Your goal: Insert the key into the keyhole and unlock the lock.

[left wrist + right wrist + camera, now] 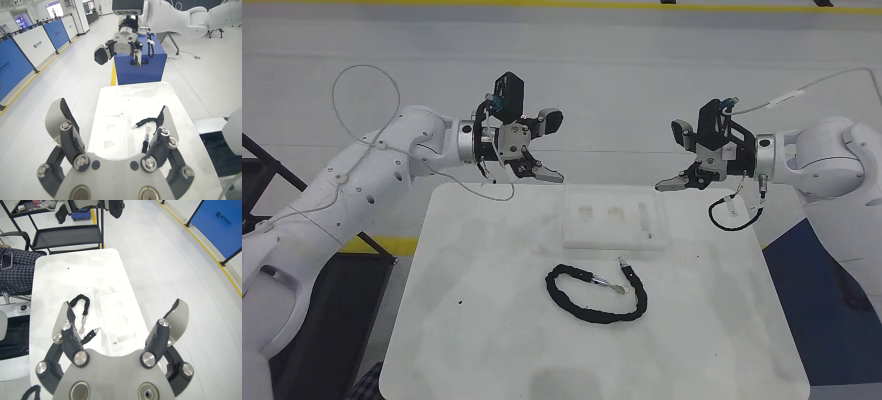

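Key [147, 130] tiny, chain lock [148, 120] partly behind left hand [113, 104]

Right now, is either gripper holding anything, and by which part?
Nothing is held. The left gripper and right gripper are both open, with nothing between their fingers. The chain lock and key lie on the table, apart from both.

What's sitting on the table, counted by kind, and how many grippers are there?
Chain lock: 1
Key: 1
White foam tray: 1
Open grippers: 2, the left gripper and the right gripper
Total: 5
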